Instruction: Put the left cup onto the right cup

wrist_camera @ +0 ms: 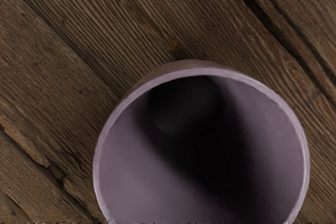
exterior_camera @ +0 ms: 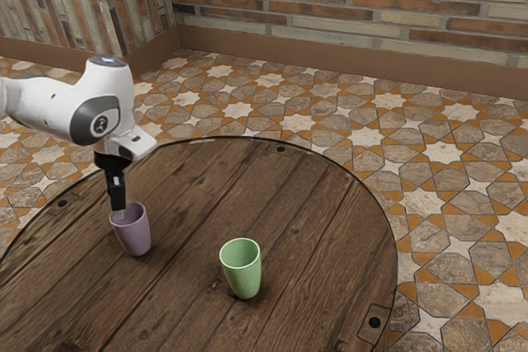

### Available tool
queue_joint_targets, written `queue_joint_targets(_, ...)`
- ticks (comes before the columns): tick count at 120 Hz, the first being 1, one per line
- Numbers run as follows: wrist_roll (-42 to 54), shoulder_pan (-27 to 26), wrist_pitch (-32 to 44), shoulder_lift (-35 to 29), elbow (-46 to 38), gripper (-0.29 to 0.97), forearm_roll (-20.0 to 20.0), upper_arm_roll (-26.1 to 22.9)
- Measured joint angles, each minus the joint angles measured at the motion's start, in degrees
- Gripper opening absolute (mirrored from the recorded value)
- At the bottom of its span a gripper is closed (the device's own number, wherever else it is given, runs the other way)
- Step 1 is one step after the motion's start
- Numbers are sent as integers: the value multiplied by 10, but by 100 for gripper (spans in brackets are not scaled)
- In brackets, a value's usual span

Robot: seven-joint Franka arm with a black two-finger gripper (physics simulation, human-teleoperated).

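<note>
At the lower left of the exterior view, my black two-finger gripper (exterior_camera: 118, 206) stood at the rim of the smooth pale purple cup (exterior_camera: 132, 232), which sat upright on the round dark wooden table (exterior_camera: 322, 220). I could not tell whether I was closed on that rim. The light green cup (exterior_camera: 241, 268) stood well apart, near lower centre. I judged 0 of 2 steps done: lifting and stacking remained.

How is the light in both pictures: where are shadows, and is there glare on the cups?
Exterior view: soft, even light; the purple cup and the green cup cast only faint shadows on the table, no glare. Wrist view: the purple cup's inside darkens toward its bottom; its rim is paler.
</note>
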Motion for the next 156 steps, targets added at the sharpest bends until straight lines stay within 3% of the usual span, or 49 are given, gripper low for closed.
queue_joint_targets(71, -8, 6, 65, 34, 0, 67, 17, 0)
queue_joint_targets(79, -10, 4, 73, 37, 0, 58, 15, 0)
queue_joint_targets(99, -18, 0, 85, 39, -8, 21, 8, -1)
queue_joint_targets(111, -23, -1, 87, 38, -14, 7, 3, -1)
queue_joint_targets(129, -29, -1, 90, 33, -18, -3, 0, -1)
queue_joint_targets(156, -36, -2, 103, 21, -19, -8, 5, 0)
